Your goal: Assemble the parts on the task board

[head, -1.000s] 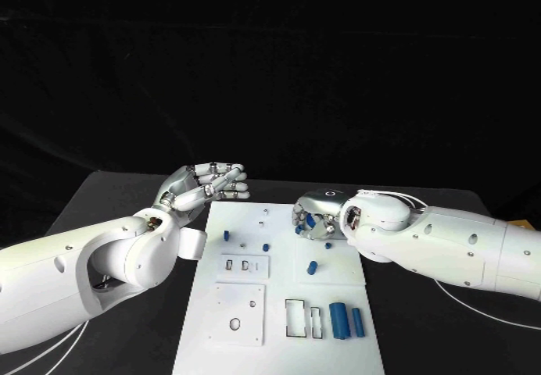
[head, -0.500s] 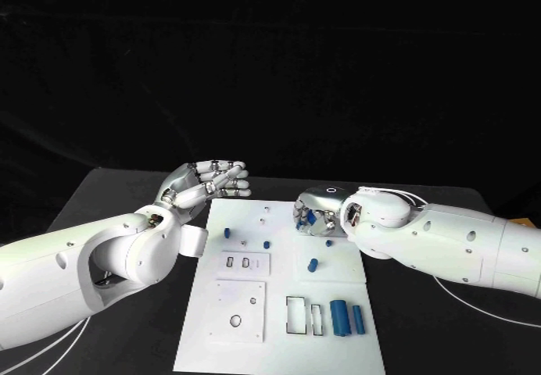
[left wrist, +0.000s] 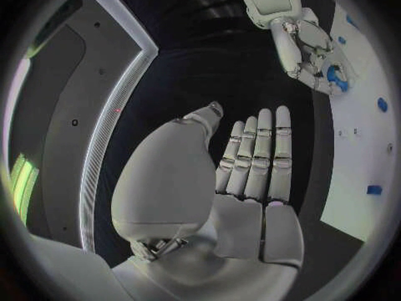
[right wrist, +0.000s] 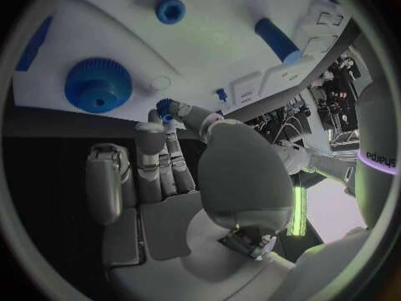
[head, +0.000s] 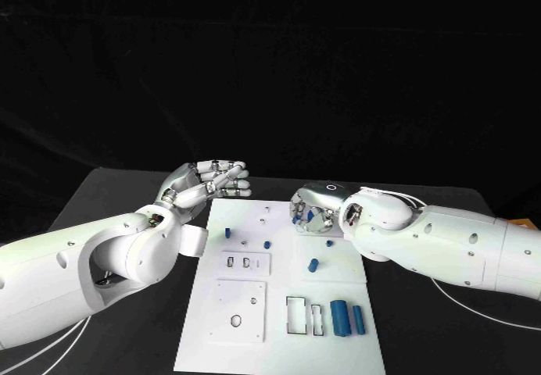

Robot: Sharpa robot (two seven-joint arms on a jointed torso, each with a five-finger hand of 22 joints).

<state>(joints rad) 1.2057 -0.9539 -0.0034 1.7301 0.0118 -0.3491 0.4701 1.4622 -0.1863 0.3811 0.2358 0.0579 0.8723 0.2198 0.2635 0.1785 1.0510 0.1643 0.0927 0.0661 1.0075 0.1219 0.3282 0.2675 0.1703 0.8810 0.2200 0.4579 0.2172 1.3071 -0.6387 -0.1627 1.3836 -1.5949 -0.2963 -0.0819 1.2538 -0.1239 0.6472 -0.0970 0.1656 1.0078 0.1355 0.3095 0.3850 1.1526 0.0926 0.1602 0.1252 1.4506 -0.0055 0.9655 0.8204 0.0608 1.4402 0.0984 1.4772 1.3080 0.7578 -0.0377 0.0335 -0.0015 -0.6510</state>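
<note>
Small gear pinched above the task board [head: 250, 312]

We see our right hand [head: 310, 212] fingers clamped on a small blue gear [right wrist: 164, 106]; our left hand [head: 209, 182] hovers, fingers straight, holding nothing.

arms: white, rounded shells, screws | fingers [left wrist: 254, 155]: silver | cables: white

Head camera looks down on task board [head: 282, 289]; wrist fisheyes sit behind palms, sharing board.

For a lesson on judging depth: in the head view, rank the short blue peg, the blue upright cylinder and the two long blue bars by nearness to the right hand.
1. Short blue peg, just below the right hand.
2. Blue upright cylinder, mid-board.
3. Two long blue bars, near edge.
</note>
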